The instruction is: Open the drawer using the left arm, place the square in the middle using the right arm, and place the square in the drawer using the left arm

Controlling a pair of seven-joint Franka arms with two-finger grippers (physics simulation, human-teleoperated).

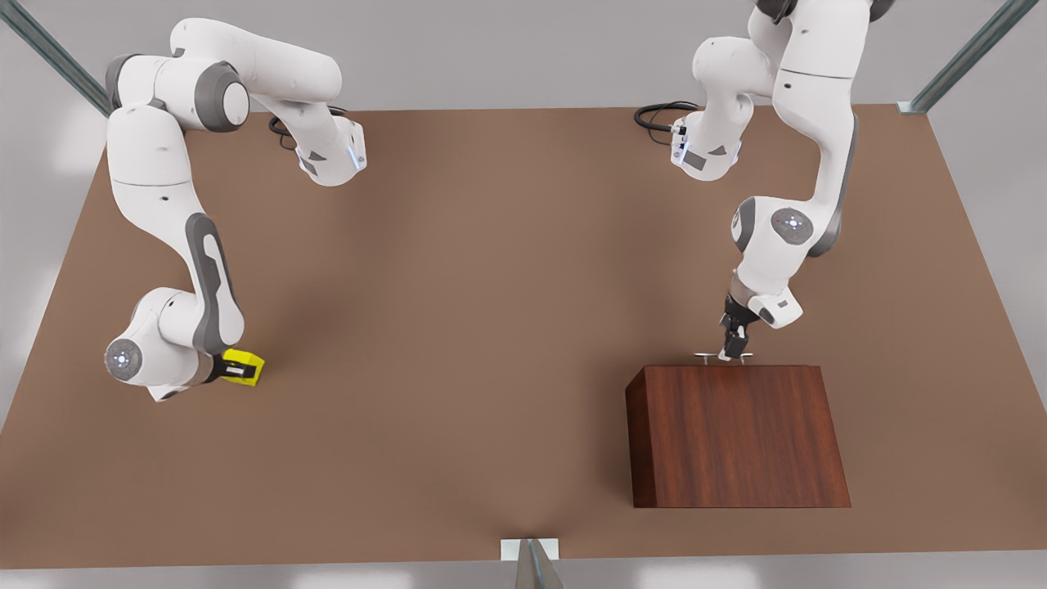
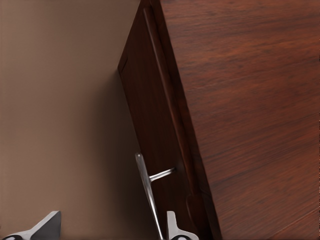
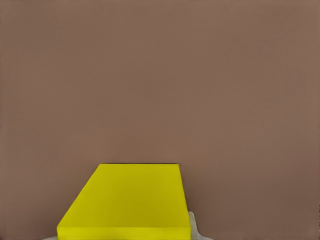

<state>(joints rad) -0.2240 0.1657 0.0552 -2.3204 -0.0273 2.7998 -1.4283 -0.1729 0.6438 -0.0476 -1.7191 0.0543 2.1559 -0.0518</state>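
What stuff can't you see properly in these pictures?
- Inside of the drawer: it sits shut in the wooden box.
- Left gripper grip on the handle: fingertips cut off by the left wrist view's edge.
- Right gripper fingers: hidden by the yellow square.

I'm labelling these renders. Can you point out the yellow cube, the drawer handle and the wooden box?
yellow cube point(image 1: 244, 366): front view, its top face beside the right gripper.
drawer handle point(image 2: 148, 187): left wrist view, middle of the silver bar.
wooden box point(image 1: 736, 433): front view, centre of its top panel.

Square point(image 3: 125, 202) cut off by edge
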